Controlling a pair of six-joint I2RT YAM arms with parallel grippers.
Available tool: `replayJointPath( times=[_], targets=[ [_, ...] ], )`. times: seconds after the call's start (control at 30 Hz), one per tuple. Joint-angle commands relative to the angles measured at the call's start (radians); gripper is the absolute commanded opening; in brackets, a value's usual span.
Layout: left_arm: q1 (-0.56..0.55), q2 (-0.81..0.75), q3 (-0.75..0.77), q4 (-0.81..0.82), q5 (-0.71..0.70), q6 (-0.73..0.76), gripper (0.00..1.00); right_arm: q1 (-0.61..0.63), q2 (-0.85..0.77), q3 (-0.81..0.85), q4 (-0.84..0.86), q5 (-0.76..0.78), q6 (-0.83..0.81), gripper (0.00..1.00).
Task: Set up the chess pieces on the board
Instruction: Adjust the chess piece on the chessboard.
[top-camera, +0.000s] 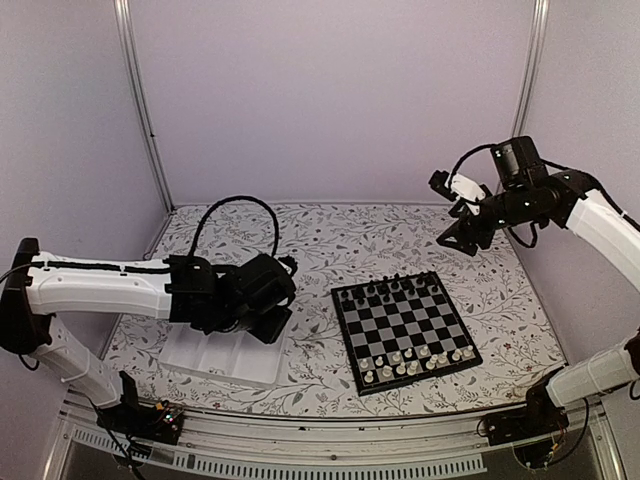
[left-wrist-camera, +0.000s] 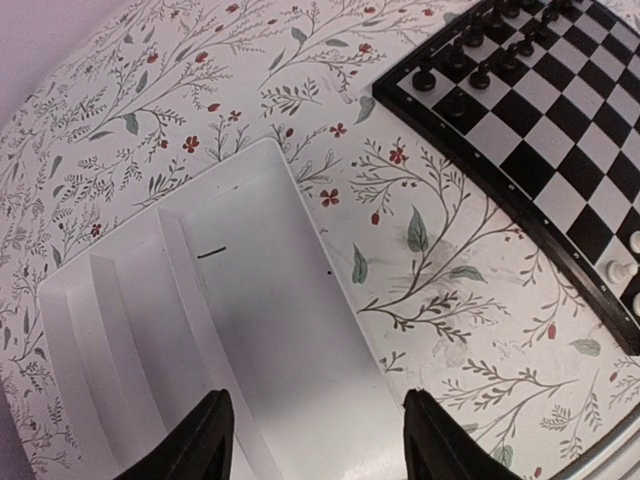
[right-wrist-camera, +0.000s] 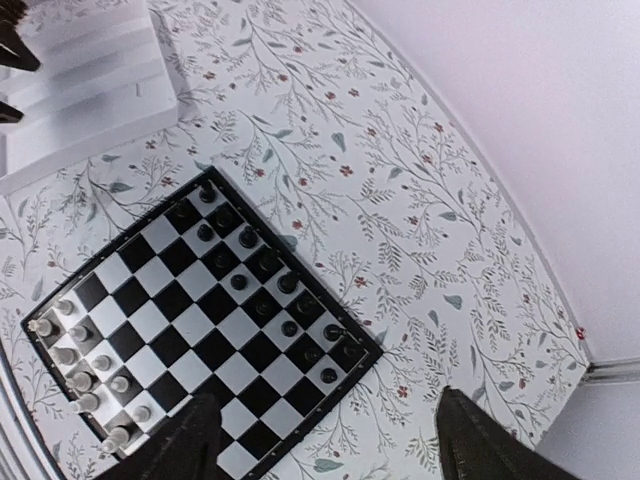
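The board (top-camera: 405, 330) lies right of centre on the floral table. Black pieces (top-camera: 392, 291) stand in its two far rows and cream-white pieces (top-camera: 415, 362) in its two near rows. It also shows in the right wrist view (right-wrist-camera: 200, 330) and partly in the left wrist view (left-wrist-camera: 560, 130). My left gripper (left-wrist-camera: 315, 440) is open and empty, low over the white compartment tray (left-wrist-camera: 250, 330), left of the board (top-camera: 265, 310). My right gripper (right-wrist-camera: 325, 440) is open and empty, raised high above the table's far right (top-camera: 462, 238).
The white tray (top-camera: 225, 358) sits at the near left, its compartments showing nothing but a small dark mark. Purple walls close in the back and sides. The table's near edge has a metal rail.
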Motion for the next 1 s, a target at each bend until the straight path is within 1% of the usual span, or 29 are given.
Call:
replayJointPath(
  times=[0.0,0.03,0.07,0.1,0.2,0.37,0.53,0.77,0.97],
  targets=[
    [-0.010,0.063,0.041,0.044,-0.009,0.033,0.60,0.006,-0.045,-0.124,-0.099,-0.360,-0.118,0.68],
    [-0.009,0.069,0.040,0.055,-0.013,0.030,0.60,0.030,-0.058,-0.172,-0.101,-0.388,-0.154,0.64],
    [-0.008,0.072,0.039,0.064,-0.015,0.029,0.60,0.064,-0.076,-0.231,-0.096,-0.377,-0.177,0.61],
    [-0.008,0.075,0.039,0.072,-0.020,0.025,0.60,0.105,-0.092,-0.281,-0.085,-0.353,-0.207,0.58],
    [-0.003,0.075,0.039,0.079,-0.028,0.012,0.61,0.211,-0.137,-0.416,-0.042,-0.288,-0.225,0.49],
    [0.002,0.070,0.037,0.075,-0.025,0.000,0.61,0.269,-0.121,-0.486,0.003,-0.255,-0.220,0.41],
    [0.004,0.067,0.036,0.060,-0.027,-0.018,0.61,0.335,-0.067,-0.512,0.051,-0.215,-0.210,0.36],
    [0.006,0.060,0.025,0.054,-0.026,-0.031,0.61,0.373,0.015,-0.518,0.101,-0.146,-0.195,0.36],
    [0.006,0.059,0.015,0.053,-0.024,-0.038,0.61,0.381,0.054,-0.523,0.114,-0.129,-0.188,0.36]
  ],
)
